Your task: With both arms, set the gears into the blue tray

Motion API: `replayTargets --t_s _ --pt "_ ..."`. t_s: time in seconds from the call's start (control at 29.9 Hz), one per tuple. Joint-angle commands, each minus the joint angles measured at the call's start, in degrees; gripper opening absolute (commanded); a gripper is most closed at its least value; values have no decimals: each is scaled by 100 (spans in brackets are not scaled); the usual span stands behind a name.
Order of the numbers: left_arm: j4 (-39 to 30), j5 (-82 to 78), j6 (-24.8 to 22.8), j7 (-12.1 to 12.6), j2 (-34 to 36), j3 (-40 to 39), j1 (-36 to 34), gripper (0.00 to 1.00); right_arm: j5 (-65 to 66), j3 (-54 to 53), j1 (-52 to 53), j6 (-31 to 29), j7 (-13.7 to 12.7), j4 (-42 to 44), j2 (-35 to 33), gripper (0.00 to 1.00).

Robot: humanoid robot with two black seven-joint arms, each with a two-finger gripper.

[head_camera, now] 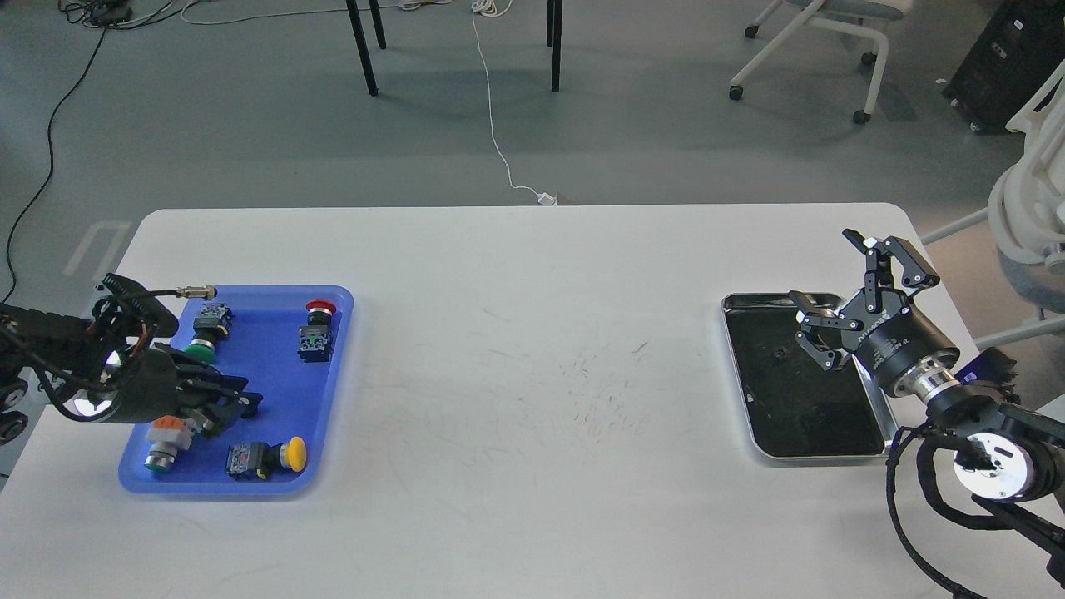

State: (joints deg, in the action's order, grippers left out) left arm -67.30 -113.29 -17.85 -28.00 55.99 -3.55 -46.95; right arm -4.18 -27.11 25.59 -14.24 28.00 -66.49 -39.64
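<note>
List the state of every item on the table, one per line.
Blue tray: flat, holding four push-button switches.
Red switch: on its side.
Yellow switch: on its side.
Silver tray: flat; appears empty.
Right claw: open, above silver tray.
Left claw: over blue tray, opening unclear.

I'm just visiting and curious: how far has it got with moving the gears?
No gear is visible in the blue tray, only push-button switches. The left gripper hovers low over that tray; any load is hidden. The right gripper hangs open over the silver tray, which appears empty.
</note>
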Motion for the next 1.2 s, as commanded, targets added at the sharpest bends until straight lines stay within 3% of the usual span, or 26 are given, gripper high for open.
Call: replayTargets --t_s 0.0,0.1,0.23,0.37,0.5,0.6,0.77,0.94,1.07,1.17 --pt "-2 0 36 0 -1 -23 11 78 5 -4 7 0 0 -22 0 98" --pt "7 44 97 0 8 -206 11 82 -3 -4 16 0 0 -13 0 98" --pt "-28 832 115 0 -27 -1006 11 87 5 -4 42 0 0 -13 -17 98" --pt "-239 2851 203 0 -220 -1525 11 93 285 39 86 -9 0 -4 -88 98" --pt "-362 5381 624 0 -431 -1631 177 98 1443 40 209 -9 0 -13 -210 98" --pt "-406 6729 704 0 -650 -1911 545 98 2533 40 428 -18 0 -22 -386 98" --pt "-722 6944 704 0 -1134 -3185 1793 98 3985 381 1069 -132 0 -39 -747 98" --pt "-758 7031 634 0 -2170 -4925 2892 98 5671 2320 2833 -246 0 57 -1063 99" --pt "-740 7417 423 0 -2584 -5401 3244 98 6612 4025 4231 -246 0 487 -985 99" --pt "-732 7813 396 242 -2699 -5481 3411 98 7219 5151 5006 -246 0 1040 -529 99"
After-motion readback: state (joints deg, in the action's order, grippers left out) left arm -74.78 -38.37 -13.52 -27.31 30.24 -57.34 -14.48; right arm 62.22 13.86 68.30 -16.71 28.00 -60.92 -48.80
